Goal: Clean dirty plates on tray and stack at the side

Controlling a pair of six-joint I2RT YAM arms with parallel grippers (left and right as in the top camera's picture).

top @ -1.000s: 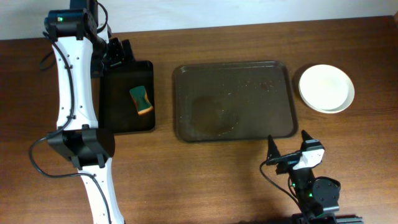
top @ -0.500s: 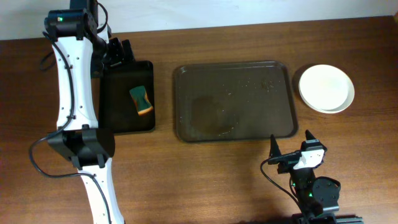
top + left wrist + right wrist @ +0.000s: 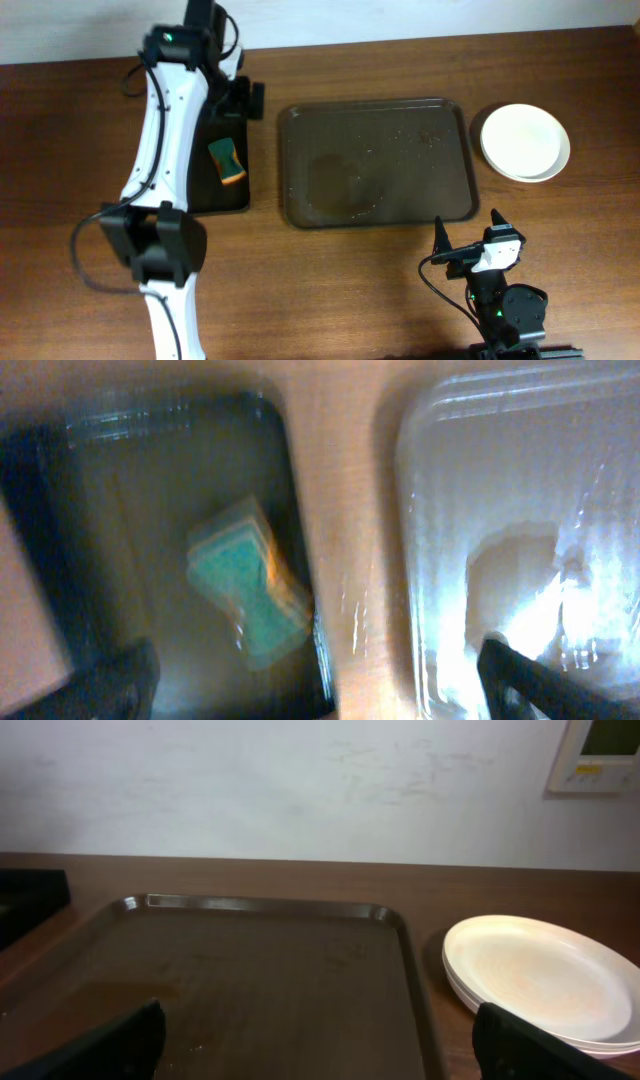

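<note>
The brown tray (image 3: 372,101) lies mid-table with crumbs and wet smears and no plate on it. A stack of white plates (image 3: 525,142) sits to its right on the table. A green-and-orange sponge (image 3: 227,161) lies in the black tray (image 3: 225,196). My left gripper (image 3: 243,100) is open and empty, hovering over the gap between the two trays. Its blurred wrist view shows the sponge (image 3: 245,585) and the brown tray (image 3: 470,480). My right gripper (image 3: 467,226) is open and empty, near the table's front, facing the brown tray (image 3: 260,904) and plates (image 3: 540,975).
The left arm's white links (image 3: 165,130) stretch over the black tray's left side. The right arm's base (image 3: 505,305) sits at the table's front edge. A wall (image 3: 300,780) stands behind the table.
My left arm has swung right, from the black tray's far-left corner to its far-right corner beside the brown tray. The right gripper has stayed still over the last half second.
</note>
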